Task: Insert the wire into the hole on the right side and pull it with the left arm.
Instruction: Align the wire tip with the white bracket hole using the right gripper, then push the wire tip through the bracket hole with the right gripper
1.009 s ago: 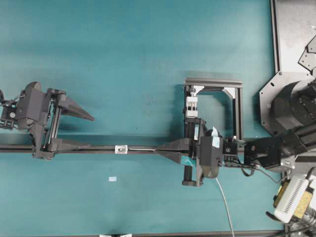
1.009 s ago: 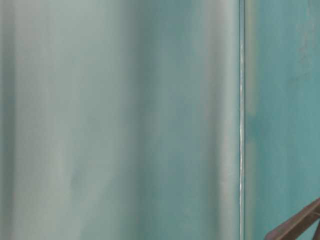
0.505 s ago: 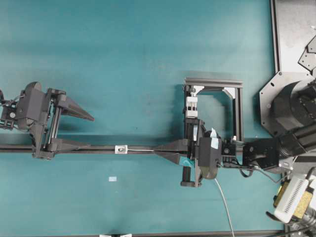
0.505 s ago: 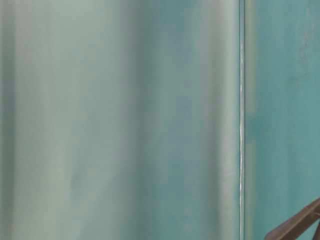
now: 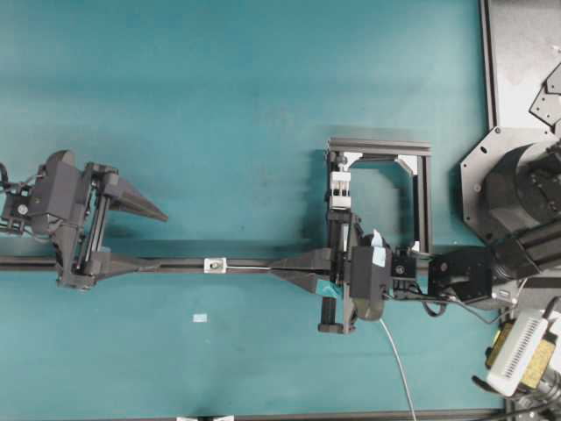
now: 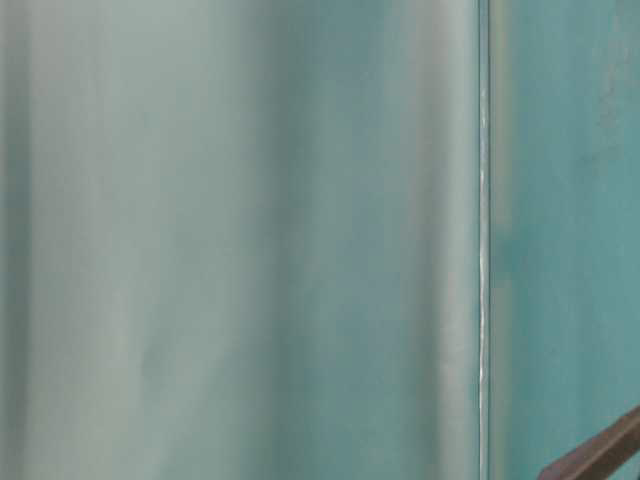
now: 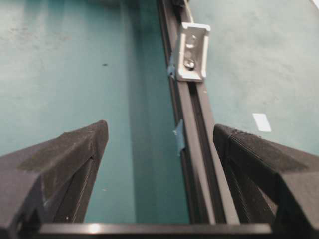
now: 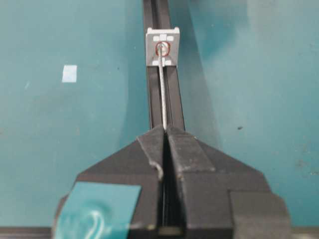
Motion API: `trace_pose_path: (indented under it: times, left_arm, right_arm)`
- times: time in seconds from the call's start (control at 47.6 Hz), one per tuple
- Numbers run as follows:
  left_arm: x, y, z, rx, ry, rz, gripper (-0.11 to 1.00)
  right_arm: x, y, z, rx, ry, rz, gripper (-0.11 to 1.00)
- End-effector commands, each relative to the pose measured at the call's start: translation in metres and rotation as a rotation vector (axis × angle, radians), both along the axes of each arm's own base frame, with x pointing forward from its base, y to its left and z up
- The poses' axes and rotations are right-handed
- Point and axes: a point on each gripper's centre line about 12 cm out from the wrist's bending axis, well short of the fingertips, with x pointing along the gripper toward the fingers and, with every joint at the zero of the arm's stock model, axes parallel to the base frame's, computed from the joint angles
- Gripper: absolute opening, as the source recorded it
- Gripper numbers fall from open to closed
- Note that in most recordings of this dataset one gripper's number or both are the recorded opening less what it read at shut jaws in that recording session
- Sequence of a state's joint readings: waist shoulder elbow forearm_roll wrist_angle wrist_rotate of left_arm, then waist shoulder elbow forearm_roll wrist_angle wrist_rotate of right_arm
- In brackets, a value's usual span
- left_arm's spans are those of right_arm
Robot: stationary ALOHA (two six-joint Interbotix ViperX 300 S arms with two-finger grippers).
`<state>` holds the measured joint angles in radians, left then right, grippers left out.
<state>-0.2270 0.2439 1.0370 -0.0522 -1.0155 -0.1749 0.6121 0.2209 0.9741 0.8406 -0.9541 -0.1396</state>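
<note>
Grey stiff wire (image 8: 163, 97) pinched by right gripper (image 8: 165, 130) enters hole (image 8: 162, 49); left gripper (image 7: 159, 144) gapes empty.

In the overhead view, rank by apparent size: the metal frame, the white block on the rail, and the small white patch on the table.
1. Metal frame, largest by far.
2. White block on the rail.
3. White patch, slightly smaller than the block; the two look close, so that order is less sure.
</note>
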Motion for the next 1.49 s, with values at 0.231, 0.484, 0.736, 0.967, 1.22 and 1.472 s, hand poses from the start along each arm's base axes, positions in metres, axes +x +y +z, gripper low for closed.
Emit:
trace_pose_path:
  times: [0.231,0.484,0.736,0.967,1.22,1.472]
  left_arm:
    - [0.009,-0.009,0.011,-0.011,-0.032,-0.021,0.42]
    - [0.011,-0.013,0.011,-0.012,-0.034,-0.029,0.42]
    - [0.012,-0.014,0.011,-0.011,-0.035,-0.033,0.42]
    - [0.011,-0.014,0.011,-0.011,-0.034,-0.035,0.42]
    - [0.012,-0.014,0.011,-0.012,-0.035,-0.032,0.42]
    - [0.012,-0.014,0.011,-0.012,-0.035,-0.032,0.42]
  right_arm:
    - [0.007,0.001,0.006,0.008,-0.036,-0.014,0.01]
    - [0.012,0.000,0.004,0.005,-0.035,-0.024,0.01]
    - [0.018,-0.001,0.002,-0.003,-0.036,-0.031,0.01]
    - [0.025,-0.002,0.001,-0.006,-0.040,-0.040,0.01]
    - [0.034,-0.001,0.003,-0.033,-0.047,-0.037,0.01]
    - [0.041,-0.001,0.000,-0.039,-0.046,-0.044,0.01]
